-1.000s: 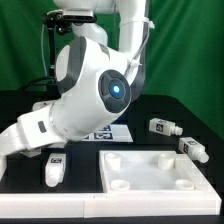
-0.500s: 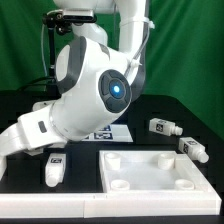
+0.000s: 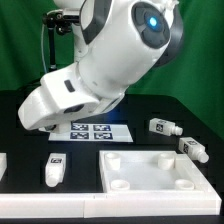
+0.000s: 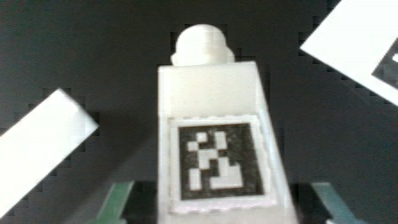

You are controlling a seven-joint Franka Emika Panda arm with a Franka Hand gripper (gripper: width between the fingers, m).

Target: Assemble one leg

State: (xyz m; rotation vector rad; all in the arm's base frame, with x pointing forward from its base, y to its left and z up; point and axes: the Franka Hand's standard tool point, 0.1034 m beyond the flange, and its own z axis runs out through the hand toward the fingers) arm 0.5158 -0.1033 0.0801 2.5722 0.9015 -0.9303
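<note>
In the wrist view a white leg (image 4: 217,125) with a black-and-white tag lies lengthwise between my gripper's (image 4: 222,205) two green fingers (image 4: 123,200). A black finger pad presses on each side of the leg, and the gripper is closed on it and holds it. In the exterior view the arm's white body hides most of the gripper. That view shows three legs on the black table: one at the front left (image 3: 55,168) and two at the right (image 3: 163,127) (image 3: 192,148). The leg in the wrist view is none of these.
The large white square panel (image 3: 150,172) with round corner holes lies at the front right. The marker board (image 3: 95,131) lies behind it, mid-table. A white piece (image 3: 2,165) shows at the exterior view's left edge. Blurred white shapes (image 4: 365,50) (image 4: 45,135) flank the leg.
The arm has swung up and toward the exterior view's right. Its body no longer covers the marker board and the left of the table. The legs on the table and the panel have not moved.
</note>
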